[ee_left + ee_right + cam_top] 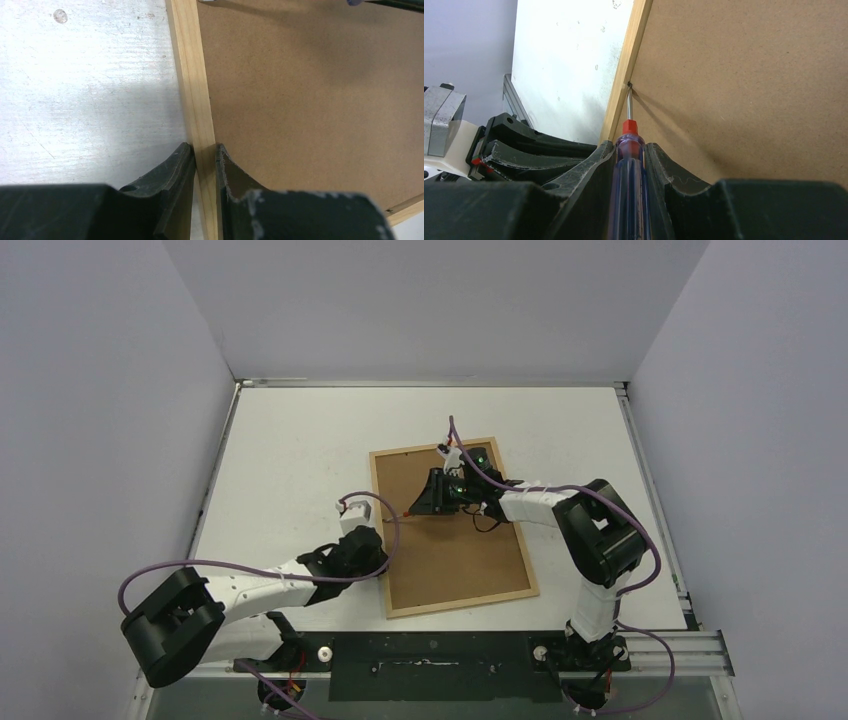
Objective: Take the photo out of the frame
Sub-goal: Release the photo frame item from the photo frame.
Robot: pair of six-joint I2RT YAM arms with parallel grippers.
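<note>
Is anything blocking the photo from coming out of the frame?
Yes: the brown backing panel fills the back of the frame, hiding the photo. The screwdriver in the right hand reaches a small dark clip at the panel's edge.

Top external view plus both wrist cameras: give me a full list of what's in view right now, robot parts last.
frame: one, light wood, lying back up near the middle of the table
backing panel: one, brown, filling the inside of the frame
screwdriver: one, translucent blue handle with red collar and metal shaft, tip at the frame's inner edge
table: one, white, under everything
left gripper: one, black, clamped across the frame's left moulding
right gripper: one, black, over the backing panel, closed on the screwdriver handle
</note>
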